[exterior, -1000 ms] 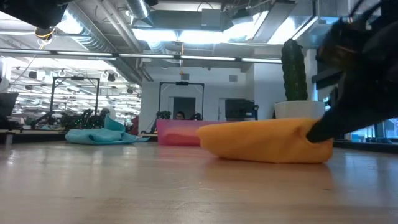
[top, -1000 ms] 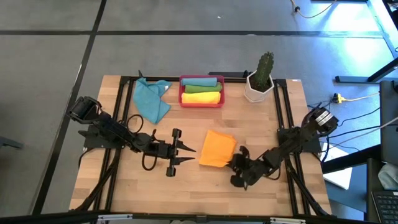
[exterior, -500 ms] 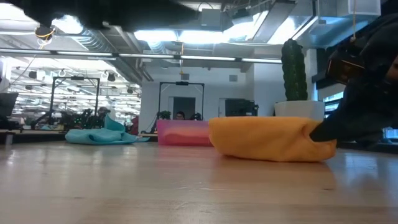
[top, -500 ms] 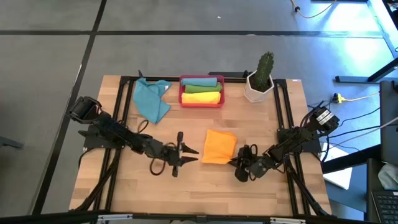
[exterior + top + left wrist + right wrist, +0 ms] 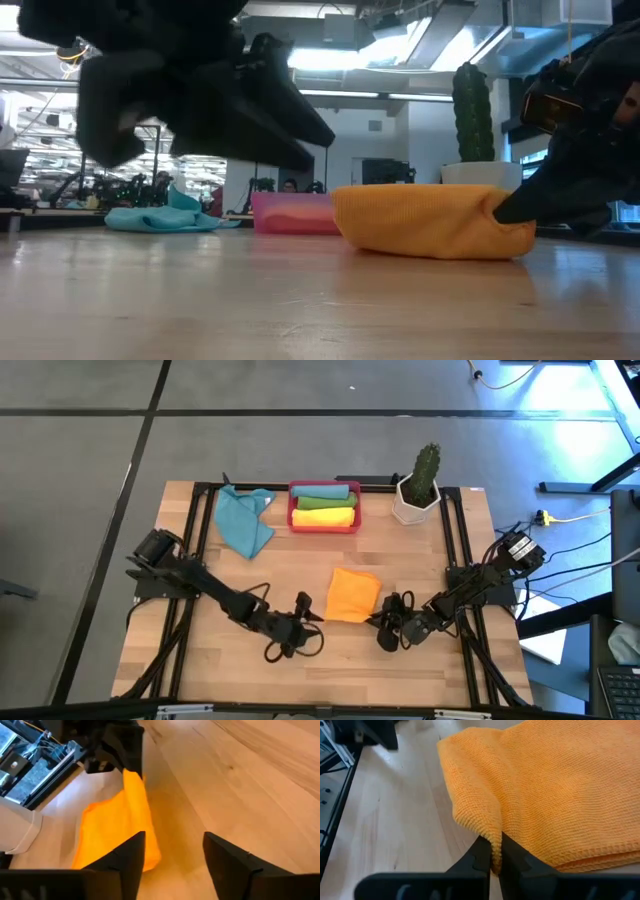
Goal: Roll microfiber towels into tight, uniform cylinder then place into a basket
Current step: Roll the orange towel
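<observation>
Orange microfiber towel (image 5: 354,596): right gripper (image 5: 491,861) should hold its corner pinch (firmly) while the spread left gripper (image 5: 172,852) takes the opposite edge.

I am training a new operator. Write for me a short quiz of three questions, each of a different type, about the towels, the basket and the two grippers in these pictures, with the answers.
1. True or false: the right gripper is shut on a corner of the orange towel.
2. Which rolled towels lie in the red basket? A) teal, green and yellow B) orange only C) none
3. Fill in: the left gripper is ____ and holds nothing, beside the orange towel.

Key
1. True.
2. A; another teal towel lies loose beside the basket.
3. Open.
</observation>
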